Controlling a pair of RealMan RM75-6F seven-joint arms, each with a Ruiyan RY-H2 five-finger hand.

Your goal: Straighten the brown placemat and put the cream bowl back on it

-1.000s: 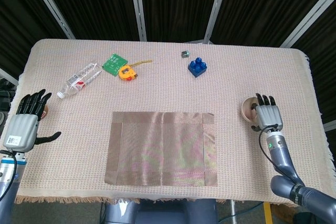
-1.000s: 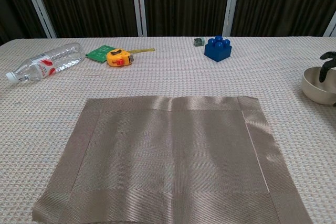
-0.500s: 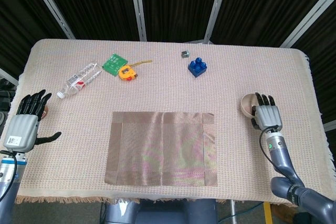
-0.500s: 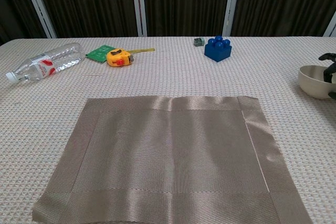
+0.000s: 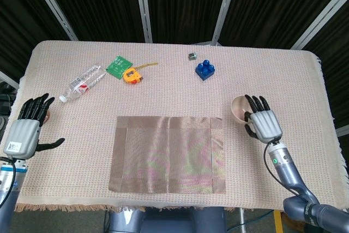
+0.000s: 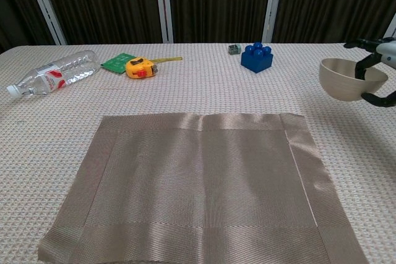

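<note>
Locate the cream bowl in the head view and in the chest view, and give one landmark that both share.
Head view: the cream bowl is right of centre, held by the right hand, just off the brown placemat's upper right corner.
Chest view: the bowl is at the right edge, lifted off the table.
Shared landmark: the blue block, behind the bowl and to its left.

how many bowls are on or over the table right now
1: the cream bowl, held by the right hand off the table, right of the brown placemat. No other bowl shows.

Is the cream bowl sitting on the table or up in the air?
Up in the air. The right hand holds the cream bowl by its rim, and the chest view shows it above the table.
</note>
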